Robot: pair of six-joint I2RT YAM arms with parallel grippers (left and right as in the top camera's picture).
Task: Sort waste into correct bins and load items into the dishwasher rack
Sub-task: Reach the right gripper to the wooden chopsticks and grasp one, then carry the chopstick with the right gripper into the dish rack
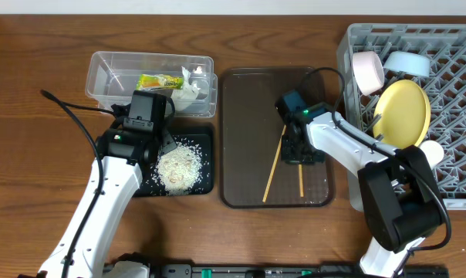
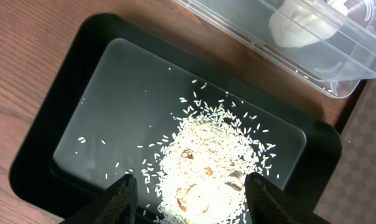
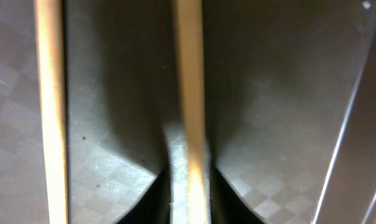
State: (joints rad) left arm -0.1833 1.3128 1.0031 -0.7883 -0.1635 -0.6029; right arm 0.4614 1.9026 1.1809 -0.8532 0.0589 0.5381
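Right end effector (image 3: 189,198) is down low over the checkered floor of the brown serving tray (image 1: 241,108). Both chopsticks are at that tray. The straddled chopstick (image 3: 189,93) runs straight between the two dark fingers (image 3: 235,200), which sit close on either side of it; the wrist view is blurred, so cannot tell whether it is pinched or only flanked. The second chopstick (image 3: 51,112) lies off to the left in that view, apart from the fingers; from overhead it lies slanted, just beside the end effector.

Left end effector (image 2: 191,200) hovers over the black tray (image 2: 38,149); fingers spread wide, released, nothing between them. The rice heap (image 2: 206,162) lies on the tray floor right below the gap between the fingertips, toward the end nearer the serving tray; loose grains are scattered over the rest of the floor.

The clear tub (image 1: 102,69) sits just beside the black tray, along its far edge; inside are the snack wrapper (image 1: 160,80) and crumpled white paper (image 1: 188,93).

The grey rack (image 1: 457,116) sits at the right end of the table (image 1: 32,154). The pink bowl (image 1: 368,69) and blue bowl (image 1: 408,63) stand on edge in its far left part; the yellow plate (image 1: 403,114) leans nearer; the white cup (image 1: 432,152) is at the plate's lower edge.

The table is brown wood grain and shows in the overhead and left wrist views; black cables trail from both arms.
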